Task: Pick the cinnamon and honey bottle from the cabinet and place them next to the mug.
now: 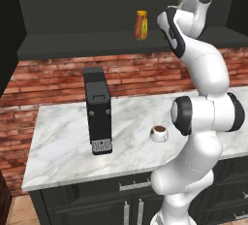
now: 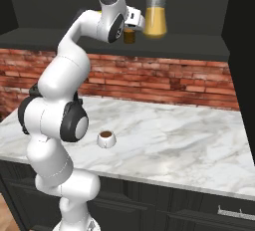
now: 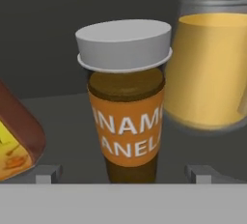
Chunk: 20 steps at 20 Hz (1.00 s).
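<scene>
Cabinet (image 1: 97,44) shelf, left to right in hand view: honey bottle (image 3: 17,141); cinnamon (image 3: 126,107), upright, set between the parted fingertips (image 3: 48,172) of the gripper (image 3: 126,172), jaws apart, nothing clamped; pitcher (image 3: 212,68) just beside. Counter (image 2: 189,140) below: mug (image 2: 105,138), coffee machine (image 1: 98,110).

Both base views look forward and down from behind the arm, one from its left and one from its right, sharing the marble desk (image 1: 68,141), the mug (image 1: 159,133) and the cabinet (image 1: 72,44) shelf. The hand view faces the shelf's back wall, very near the cinnamon (image 3: 126,121).
</scene>
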Available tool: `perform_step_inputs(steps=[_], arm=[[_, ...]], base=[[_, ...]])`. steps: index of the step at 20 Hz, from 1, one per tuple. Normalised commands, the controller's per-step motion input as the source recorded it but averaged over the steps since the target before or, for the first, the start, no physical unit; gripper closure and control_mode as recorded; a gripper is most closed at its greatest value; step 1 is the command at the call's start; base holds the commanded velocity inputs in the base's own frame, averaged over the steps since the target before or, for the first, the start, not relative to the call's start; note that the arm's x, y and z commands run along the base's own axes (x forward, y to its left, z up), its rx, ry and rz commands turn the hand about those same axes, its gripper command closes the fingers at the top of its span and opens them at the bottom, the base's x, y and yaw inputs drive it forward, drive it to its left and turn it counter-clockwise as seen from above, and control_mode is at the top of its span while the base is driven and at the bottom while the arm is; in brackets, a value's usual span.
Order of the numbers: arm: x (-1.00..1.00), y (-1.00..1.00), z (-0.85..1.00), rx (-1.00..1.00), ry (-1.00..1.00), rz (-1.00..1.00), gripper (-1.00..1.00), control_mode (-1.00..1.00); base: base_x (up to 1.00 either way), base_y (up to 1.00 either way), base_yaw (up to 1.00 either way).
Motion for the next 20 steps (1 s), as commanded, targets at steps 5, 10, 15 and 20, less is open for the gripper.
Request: perform_step_inputs(steps=[5,10,15,20], arm=[[0.11,0.00,-0.04,0.00,0.00,0.00,-1.00,-1.00],[0.10,0.00,-0.03,0.00,0.00,0.00,-1.00,-1.00],[0.10,0.00,-0.07,0.00,0.00,0.00,-1.00,-1.00],[0.07,0.00,-0.05,0.00,0.00,0.00,-1.00,-1.00]], base=[[0.00,0.00,0.00],[0.00,0.00,0.00],[0.00,0.00,0.00],[0.00,0.00,0.00]])
